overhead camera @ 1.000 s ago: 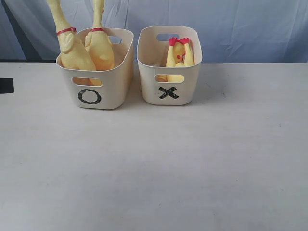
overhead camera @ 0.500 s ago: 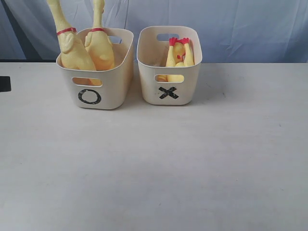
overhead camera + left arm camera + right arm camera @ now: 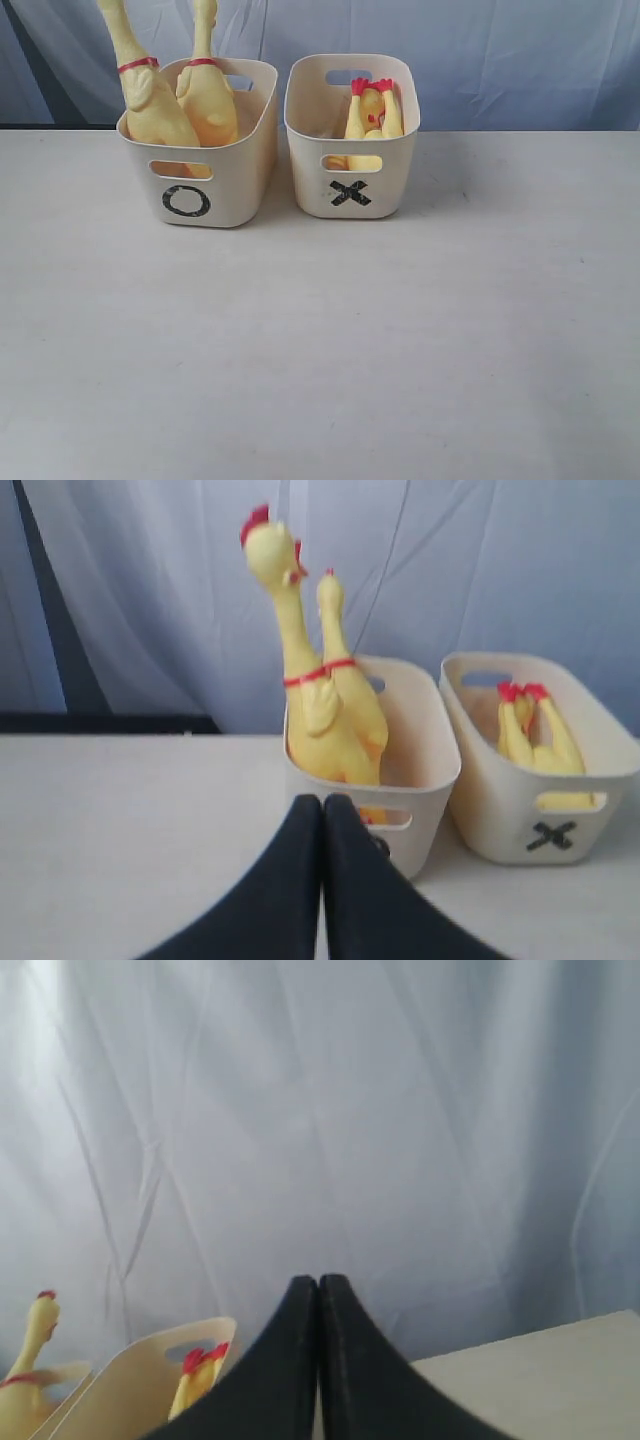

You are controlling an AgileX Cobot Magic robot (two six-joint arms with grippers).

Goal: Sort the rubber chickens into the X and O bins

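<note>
Slipping off past the table's (image 3: 320, 330) left edge, the dark shape I was watching is no longer showing in the exterior view. Two rubber chickens (image 3: 150, 105) are standing necks-up in the O bin (image 3: 240, 170), and more are poking red feet up from the X bin (image 3: 390, 170) just beside it. On the left wrist view, my left gripper (image 3: 322, 805) is pressing its jaws together on nothing, facing the O bin. On the right wrist view, my right gripper (image 3: 318, 1285) is doing likewise.

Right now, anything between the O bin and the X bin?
Nothing. In the exterior view only a bare strip of table separates the O bin and X bin.
</note>
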